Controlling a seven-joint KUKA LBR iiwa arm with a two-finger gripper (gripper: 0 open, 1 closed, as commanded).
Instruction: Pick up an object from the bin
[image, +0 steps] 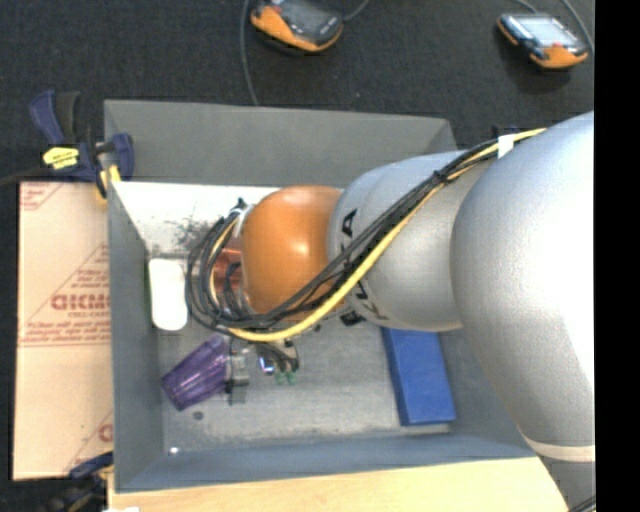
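- Mostly, the grey arm (500, 280) covers the middle and right of the grey metal bin (300, 432), so much of the bin floor cannot be seen.
- Its orange cover (285, 250) and a loop of black and yellow cables (212, 290) hide whatever lies under them.
- The gripper (240, 378) shows as a small grey metal piece below the cover, in the near-left part of the bin. Whether the claw is open or shut cannot be told, nor whether it has hold of anything.
- A translucent purple cup-shaped thing (195, 373) lies on its side just beside the gripper, toward the view's left. Its narrower end points to the near-left corner. Whether the two touch is unclear.
- A white oblong thing (168, 293) lies along the bin's left wall, and the cables cross its right edge.
- A flat blue block (420, 385) lies on the floor at the right, its far end cut off by the arm.
- Small green and blue bits (278, 370) sit under the cover. They may belong to the robot or may be loose things; they are too small to make out.
- The bare bin floor is dull grey, with dark specks (185, 232) near the far-left corner.
- The bin stands on a black surface (400, 70).
- Two orange-and-black devices lie near the view's top edge, one (296, 22) toward the left and one (542, 40) toward the right.
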